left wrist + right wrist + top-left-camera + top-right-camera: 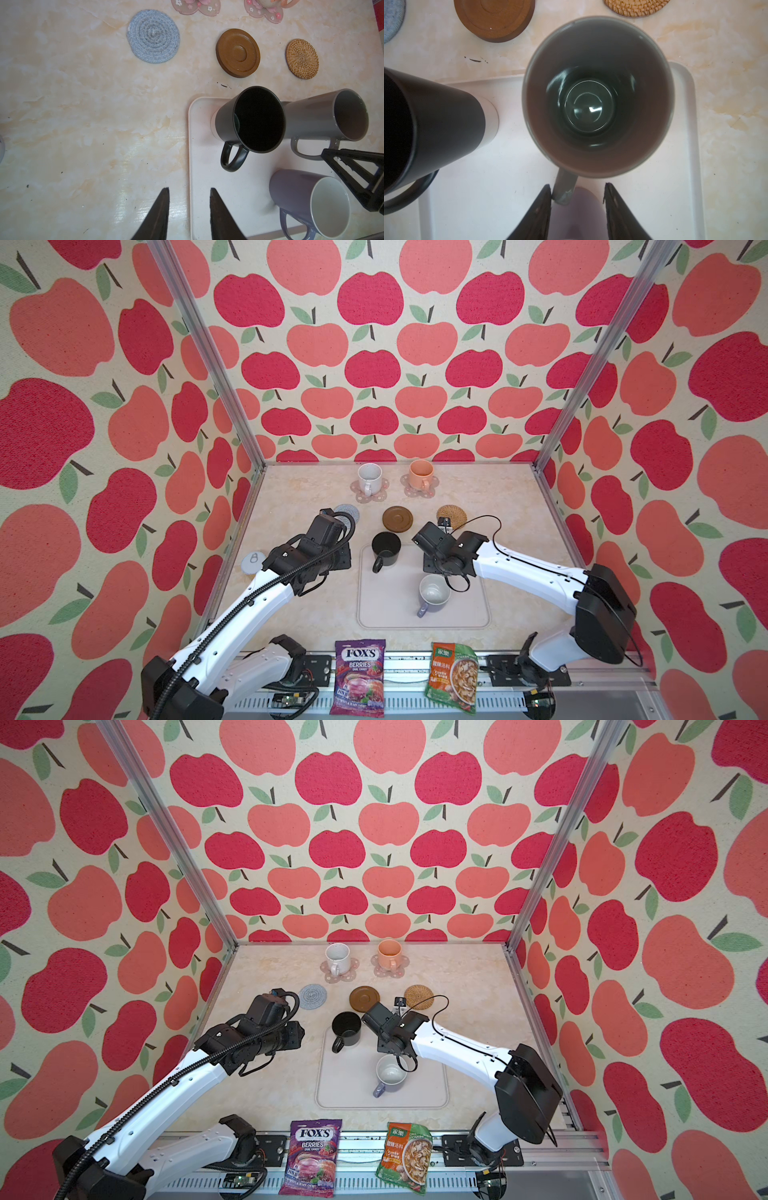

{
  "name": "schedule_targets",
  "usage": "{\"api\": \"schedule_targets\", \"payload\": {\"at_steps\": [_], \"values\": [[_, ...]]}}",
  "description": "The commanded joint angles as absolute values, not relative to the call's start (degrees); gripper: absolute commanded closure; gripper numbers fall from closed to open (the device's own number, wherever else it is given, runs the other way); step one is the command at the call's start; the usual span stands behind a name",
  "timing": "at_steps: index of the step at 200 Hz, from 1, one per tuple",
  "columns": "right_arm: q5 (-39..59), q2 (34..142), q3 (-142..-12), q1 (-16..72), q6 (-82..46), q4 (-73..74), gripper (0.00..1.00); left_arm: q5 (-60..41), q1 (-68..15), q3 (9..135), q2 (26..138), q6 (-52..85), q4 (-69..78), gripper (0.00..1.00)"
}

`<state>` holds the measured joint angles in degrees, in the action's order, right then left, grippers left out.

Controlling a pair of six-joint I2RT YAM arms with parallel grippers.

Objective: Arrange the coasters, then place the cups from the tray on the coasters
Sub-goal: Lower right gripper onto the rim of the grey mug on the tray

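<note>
On the tray (390, 614) stand a black cup (385, 547) at its far left corner and a lavender cup (434, 591) nearer the front. A dark grey cup (598, 97) shows only in the wrist views. My right gripper (577, 186) is open around its handle (564, 187), one finger touching it. My left gripper (189, 190) hangs open and empty over the tray's left rim (190, 166). A white cup (370, 477) and a peach cup (420, 475) sit on pink flower coasters (382, 494). Grey woven (312, 997), brown (397, 518) and rattan (455, 516) coasters lie bare.
A purple candy bag (359, 676) and a green soup packet (453, 676) lie at the table's front edge. A small round grey object (253, 562) rests by the left wall. Metal frame posts and apple-patterned walls close in the sides and back.
</note>
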<state>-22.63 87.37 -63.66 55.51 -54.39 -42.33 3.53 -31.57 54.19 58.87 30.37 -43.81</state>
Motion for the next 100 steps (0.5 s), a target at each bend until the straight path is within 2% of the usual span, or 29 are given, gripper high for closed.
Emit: {"api": "schedule_targets", "payload": {"at_steps": [1,48,100], "values": [[-24.87,85.89,-62.28,55.55,-55.47,-45.55,0.56,2.89,-31.3,53.56,58.1,30.5,-43.33,0.65],[-24.74,85.15,-61.64,54.59,-54.58,-48.25,0.59,2.99,-31.2,53.66,57.73,30.75,-43.51,0.65],[-22.59,80.45,-57.29,52.91,-51.95,-45.78,0.59,2.05,-31.22,54.04,58.52,31.26,-42.8,0.65]]}}
